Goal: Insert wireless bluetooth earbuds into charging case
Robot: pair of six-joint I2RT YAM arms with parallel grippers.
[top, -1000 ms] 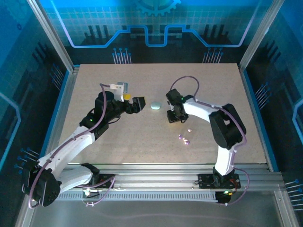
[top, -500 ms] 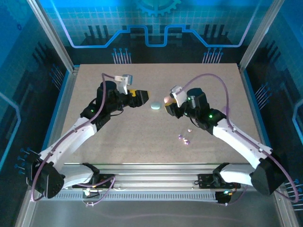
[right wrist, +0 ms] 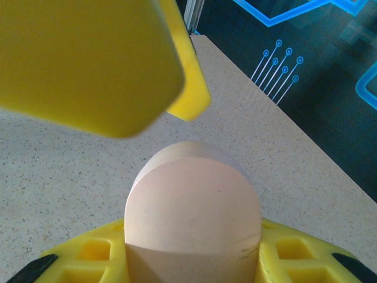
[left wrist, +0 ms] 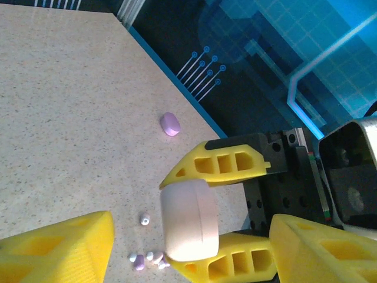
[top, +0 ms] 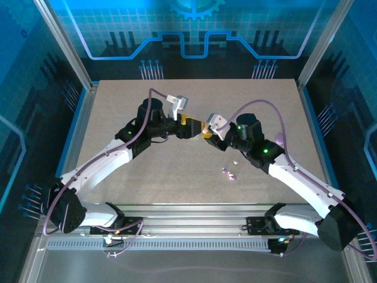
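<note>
From above: left gripper [top: 193, 127] and right gripper [top: 206, 133] tip to tip over the middle of the speckled beige tabletop [top: 118, 106], the gap between them too small to read. Tiny pastel bead-like wireless earbuds [top: 230, 172] loose on the tabletop just on the near side of the right forearm, apart from both grippers. Far too small to give a long axis or a heading.

From the left wrist: smooth pinkish-beige oval charging case [left wrist: 189, 221] pinched between the right jaws, one yellow finger above it and one below it in frame. Left jaws part open, yellow fingers [left wrist: 59, 247] at either side of the frame, touching nothing. Same earbuds, lilac and white, scattered on the tabletop beyond the case. Small lilac oval pebble-like case [left wrist: 169, 124] lying alone, well apart, near the tabletop's edge.

From the right wrist: charging case seated between the jaws, long axis seemingly running out along the fingers, rounded end pointing away from the wrist towards the left gripper. Seam visible, lid apparently shut.

Likely trouble from here: a slick, rounded shell squirting out or twisting if pinched off-centre by the left jaws; yellow fingers of the two grippers clashing in so little room; a dropped case scattering the earbuds nearby; no way in for the earbuds with the lid shut
</note>
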